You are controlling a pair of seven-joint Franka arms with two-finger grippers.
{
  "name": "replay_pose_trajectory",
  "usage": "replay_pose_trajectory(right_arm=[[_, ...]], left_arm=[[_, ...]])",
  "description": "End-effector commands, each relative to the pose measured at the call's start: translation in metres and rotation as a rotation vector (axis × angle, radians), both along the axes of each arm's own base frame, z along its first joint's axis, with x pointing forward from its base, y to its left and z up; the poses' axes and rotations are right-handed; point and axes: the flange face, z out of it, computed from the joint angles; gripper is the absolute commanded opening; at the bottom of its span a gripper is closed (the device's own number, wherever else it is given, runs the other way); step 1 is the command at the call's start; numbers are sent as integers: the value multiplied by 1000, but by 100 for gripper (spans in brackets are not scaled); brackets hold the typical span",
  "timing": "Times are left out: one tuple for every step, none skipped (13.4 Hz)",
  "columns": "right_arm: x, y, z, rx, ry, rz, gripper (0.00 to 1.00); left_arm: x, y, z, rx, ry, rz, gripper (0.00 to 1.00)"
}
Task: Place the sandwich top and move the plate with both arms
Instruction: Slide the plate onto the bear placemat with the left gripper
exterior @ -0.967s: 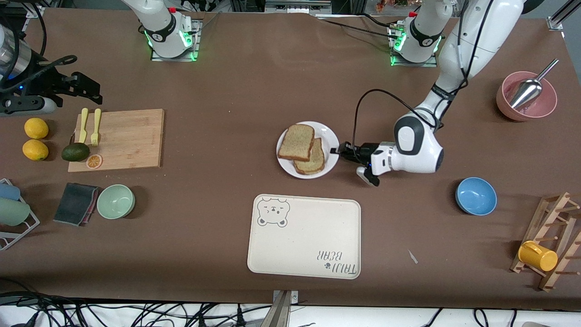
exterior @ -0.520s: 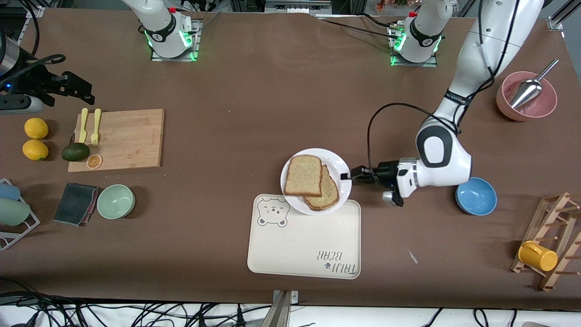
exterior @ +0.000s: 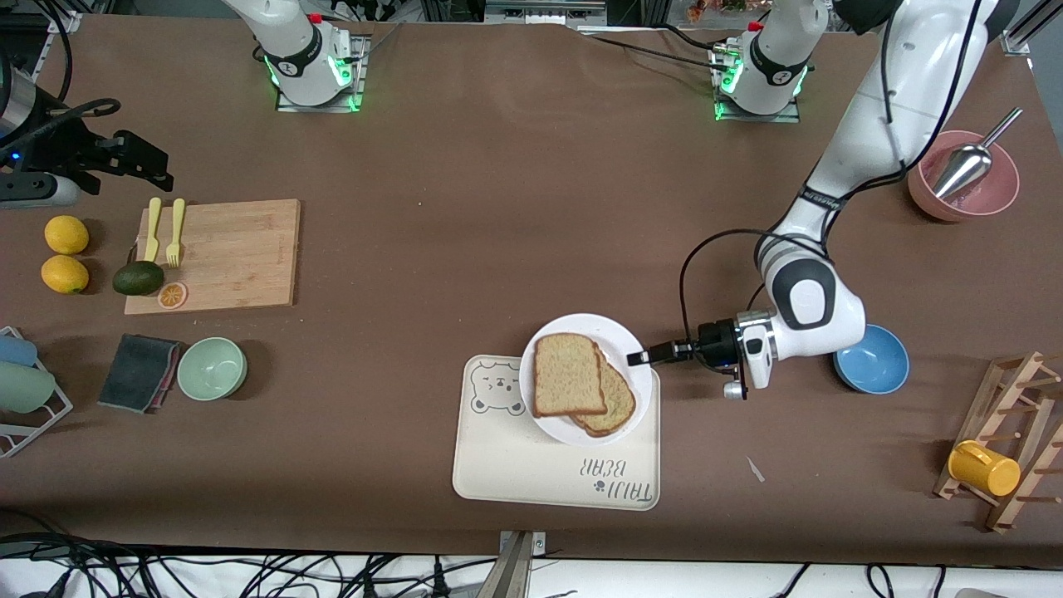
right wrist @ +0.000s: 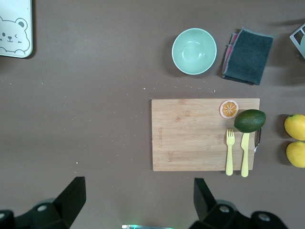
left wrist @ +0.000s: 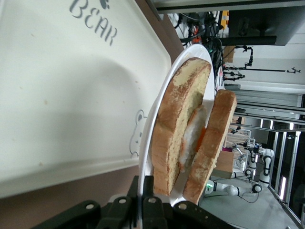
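Since a second ago, the small round white plate has travelled from mid-table toward the front camera and now overlaps the cream rectangular tray with a bear drawing.

Front view: the left gripper is clamped on the plate's rim at the edge toward the left arm's end of the table. The sandwich top, a squarish tan wholemeal slice with dark crust, lies askew on a second bread slice. The right arm's black gripper shows at the frame's edge, waiting above the bamboo cutting board; the arm behind it is cut off there.

Left wrist view: the left gripper's fingers pinch the plate's thin rim, with white and orange filling visible between the slices. The bread looks soft and light and could slide, while the plate seems stiff, smooth and breakable; the rim is the sensible hold. Whether the plate touches the tray is hard to make out.

Right wrist view: the right gripper hangs spread wide and empty, its fingertips in full view, over bare table beside the cutting board.
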Motion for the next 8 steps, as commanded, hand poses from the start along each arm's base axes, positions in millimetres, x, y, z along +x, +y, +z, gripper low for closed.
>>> replay_pose_trajectory(right_arm=[[-3,-1,8,5,0,11,100],[-4,-1,8,5,0,12,100],[-4,-1,8,5,0,13,100],[-4,-1,8,5,0,13,100],[-4,-1,8,5,0,13,100],[-4,-1,8,5,0,13,100],[-4,-1,8,5,0,13,100],[-4,0,8,6,0,13,100]], left_arm=[[21,-24,-19,4,-33,47,0],[25,-27,-30,17,-33,62,0],[33,-28,-32,16,-48,72,0],[37,-25,-37,30,-54,76,0],[36,-27,-41,49,-57,67,0],[37,-23,-44,74,-63,65,0],[38,-29,-47,89,-71,55,0],[38,-33,-54,95,-70,49,0]])
